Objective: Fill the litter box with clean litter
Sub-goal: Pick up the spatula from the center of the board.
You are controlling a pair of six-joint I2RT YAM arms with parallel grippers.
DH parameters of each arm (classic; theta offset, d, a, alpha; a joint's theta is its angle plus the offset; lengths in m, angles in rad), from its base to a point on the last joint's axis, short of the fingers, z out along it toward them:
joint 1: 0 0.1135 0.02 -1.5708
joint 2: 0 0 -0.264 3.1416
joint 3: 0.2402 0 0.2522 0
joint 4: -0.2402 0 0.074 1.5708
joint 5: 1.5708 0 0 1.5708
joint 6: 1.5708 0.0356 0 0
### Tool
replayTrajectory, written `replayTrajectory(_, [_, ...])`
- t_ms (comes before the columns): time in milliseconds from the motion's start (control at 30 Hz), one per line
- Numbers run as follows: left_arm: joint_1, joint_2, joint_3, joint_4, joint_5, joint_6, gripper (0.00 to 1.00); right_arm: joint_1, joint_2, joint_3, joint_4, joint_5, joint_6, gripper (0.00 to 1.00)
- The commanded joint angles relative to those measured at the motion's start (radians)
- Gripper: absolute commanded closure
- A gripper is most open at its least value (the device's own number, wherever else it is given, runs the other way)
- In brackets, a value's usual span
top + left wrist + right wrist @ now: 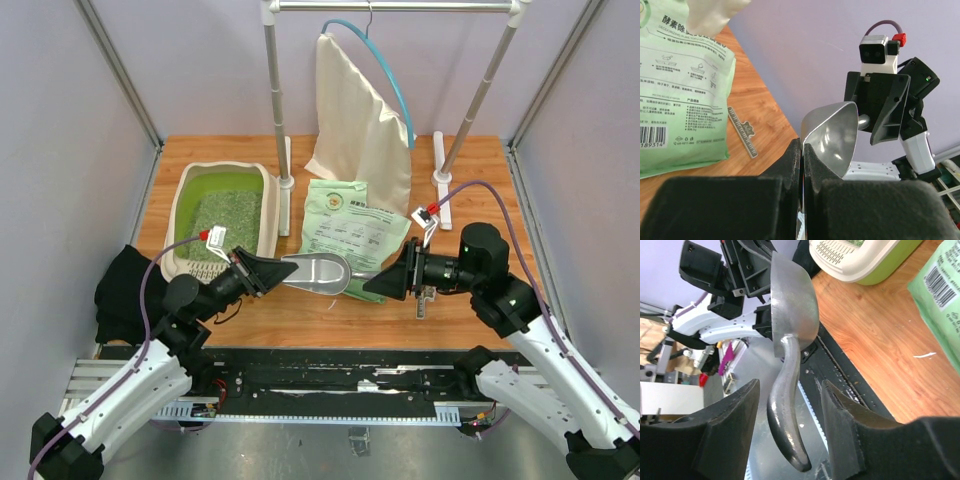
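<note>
- litter box, a rounded beige plastic tray with a lime-green inside (pixel 178 225), sits at the far left of the wooden table (pixel 300 322), with pale green-grey litter granules (pixel 228 212) lying in it.
- my left end effector (pixel 281 271) is pinched tight on the bowl rim of a grey metal scoop (pixel 320 272).
- my right end effector (pixel 386 281) is spread wide either side of the scoop's handle, clear of it.

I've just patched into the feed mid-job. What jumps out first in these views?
The metal scoop hangs in mid-air between the two arms, above the table's near half. The left gripper is shut on its bowl rim, and the right gripper is open around its handle. At back left the litter box already holds clean litter, and the green bag lies flat at centre.
</note>
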Motion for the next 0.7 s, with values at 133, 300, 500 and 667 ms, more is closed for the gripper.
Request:
replayTrajectory(133, [0.001,0.02,0.01,0.07,0.004,-0.01,1.0,-0.002,0.009,-0.021,0.095,-0.043,0.08,0.59])
replayTrajectory(300, [0.002,0.022,0.017,0.057,0.013,-0.008,0.99,-0.001,0.016,-0.023,0.112,-0.056,0.095,0.64])
replayTrajectory(500, [0.002,0.016,0.018,0.054,-0.001,-0.01,0.99,0.006,0.038,-0.017,0.12,-0.084,0.097,0.69])
replayTrajectory(667, [0.002,0.011,0.023,0.051,-0.006,-0.009,1.0,0.007,0.038,-0.016,0.129,-0.085,0.094,0.63])
